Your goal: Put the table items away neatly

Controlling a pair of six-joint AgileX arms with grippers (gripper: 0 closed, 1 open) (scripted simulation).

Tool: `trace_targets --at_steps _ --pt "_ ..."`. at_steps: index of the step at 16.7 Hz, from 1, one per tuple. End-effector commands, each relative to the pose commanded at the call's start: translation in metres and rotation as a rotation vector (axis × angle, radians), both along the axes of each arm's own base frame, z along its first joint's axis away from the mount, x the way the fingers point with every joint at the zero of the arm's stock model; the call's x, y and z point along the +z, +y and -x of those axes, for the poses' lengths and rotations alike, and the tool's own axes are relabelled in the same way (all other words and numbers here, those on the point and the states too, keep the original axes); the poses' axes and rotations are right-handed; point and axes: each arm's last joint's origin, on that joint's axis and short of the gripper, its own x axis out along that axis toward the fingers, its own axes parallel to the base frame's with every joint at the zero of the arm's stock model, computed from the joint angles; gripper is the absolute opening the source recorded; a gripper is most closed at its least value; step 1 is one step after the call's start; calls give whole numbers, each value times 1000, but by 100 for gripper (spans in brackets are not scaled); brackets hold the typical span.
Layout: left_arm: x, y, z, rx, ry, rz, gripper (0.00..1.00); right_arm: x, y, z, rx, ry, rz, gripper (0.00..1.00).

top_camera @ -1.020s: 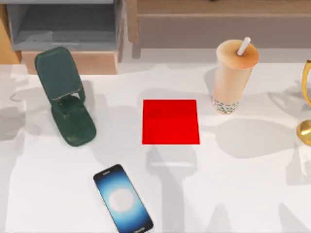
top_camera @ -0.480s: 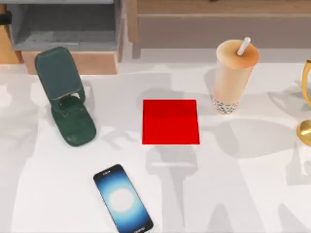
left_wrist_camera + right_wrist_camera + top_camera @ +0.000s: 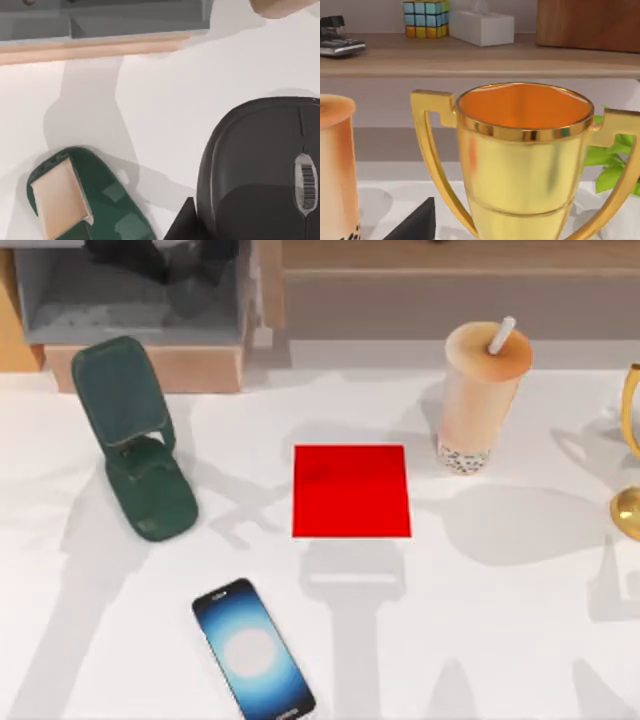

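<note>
AgileX's left gripper (image 3: 192, 225) is clamped on the computer mouse (image 3: 260, 170), which sits in its jaws with one dark finger pressed to its side. Seen from above, the jaws hang over the open grey drawer (image 3: 130, 300) at the far edge of the table (image 3: 520, 620). The dark green folding stand (image 3: 140, 440) is just below and beside them on the tabletop. Farther out from the jaws lies the flat red pad (image 3: 350, 490), bare. The black smartphone (image 3: 252, 650) lies screen-up well apart from them, near the front edge. The milk-tea cup (image 3: 478, 390) stands upright well away on the right. The right gripper (image 3: 415, 225) is parked beside the cup, close to a gold trophy (image 3: 520, 150), and whether it is open or closed cannot be told. By the look of it the tidy-up is in its first third: the mouse is lifted and apparently about to be released into the drawer. The phone and the cup are not yet handled, and both remain to be put away.
</note>
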Motion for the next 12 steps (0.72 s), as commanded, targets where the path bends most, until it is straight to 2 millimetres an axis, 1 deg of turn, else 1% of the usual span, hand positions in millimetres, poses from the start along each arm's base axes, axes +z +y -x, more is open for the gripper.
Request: trace_targets --at_steps 2,4,6,7,8,9,10,12 --pt "-38 -50 -1 8 92 -15 0 0 0 0 0 0 0 100" --pt "-84 -93 3 35 189 -54 0 0 0 0 0 0 0 100" --pt "-127 -126 10 68 263 -100 0 0 0 0 0 0 0 100" --pt "-145 -139 14 82 287 -119 0 0 0 0 0 0 0 100" --pt "-158 -149 18 91 300 -131 0 0 0 0 0 0 0 100" --pt "-166 -157 21 96 306 -137 0 0 0 0 0 0 0 100" --pt "-169 -160 22 97 307 -138 0 0 0 0 0 0 0 100" --pt "-169 -160 22 97 307 -138 0 0 0 0 0 0 0 100"
